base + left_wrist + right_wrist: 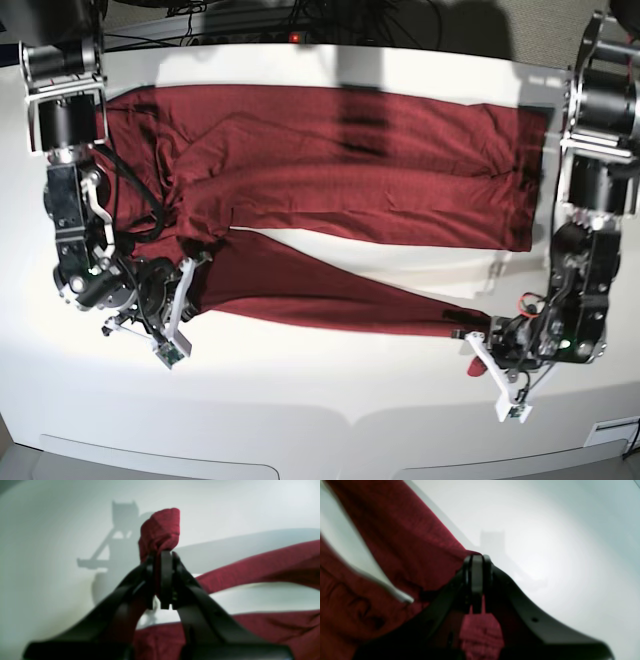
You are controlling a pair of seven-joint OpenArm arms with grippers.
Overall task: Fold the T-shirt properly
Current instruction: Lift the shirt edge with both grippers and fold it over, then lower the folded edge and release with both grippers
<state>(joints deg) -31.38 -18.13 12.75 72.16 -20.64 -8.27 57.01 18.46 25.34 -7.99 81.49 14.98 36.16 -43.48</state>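
The maroon T-shirt lies spread across the far half of the white table, wrinkled at its left end. One long sleeve runs stretched between my grippers. My left gripper is shut on the sleeve's cuff, which pokes out past the fingertips; in the base view this gripper is at the right. My right gripper is shut on the sleeve fabric near the shoulder; it is at the left in the base view.
A power strip with a red light and cables lie along the table's far edge. The arm bases stand at the far left and far right corners. The table's front edge is near both grippers.
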